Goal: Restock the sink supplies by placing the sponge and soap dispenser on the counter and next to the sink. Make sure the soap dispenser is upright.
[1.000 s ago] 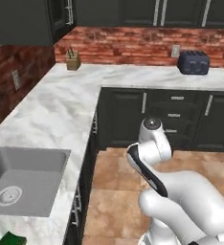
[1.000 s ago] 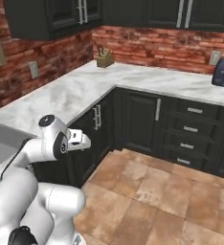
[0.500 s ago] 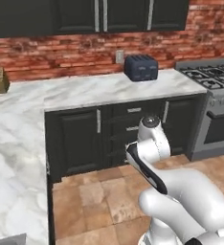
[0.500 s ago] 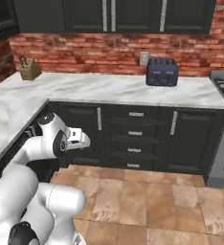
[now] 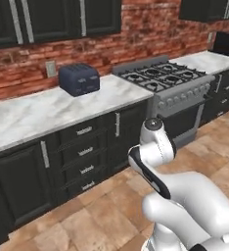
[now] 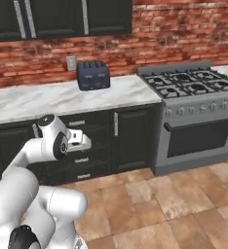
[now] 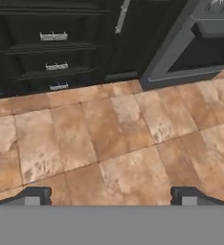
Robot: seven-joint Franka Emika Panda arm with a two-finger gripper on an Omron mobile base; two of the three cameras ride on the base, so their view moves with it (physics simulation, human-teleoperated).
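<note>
While the end effector (image 7: 110, 194) gapes empty, its camera faces floor tiles (image 7: 109, 139).

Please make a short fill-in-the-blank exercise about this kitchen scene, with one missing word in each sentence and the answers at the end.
1. The dark blue toaster stands on the marble ____.
2. The wall behind the toaster is made of red ____.
3. The stove stands to the ____ of the toaster in both base views.
4. The gripper points down at the tiled floor with its jaws ____.

Answers: counter; brick; right; open
</note>
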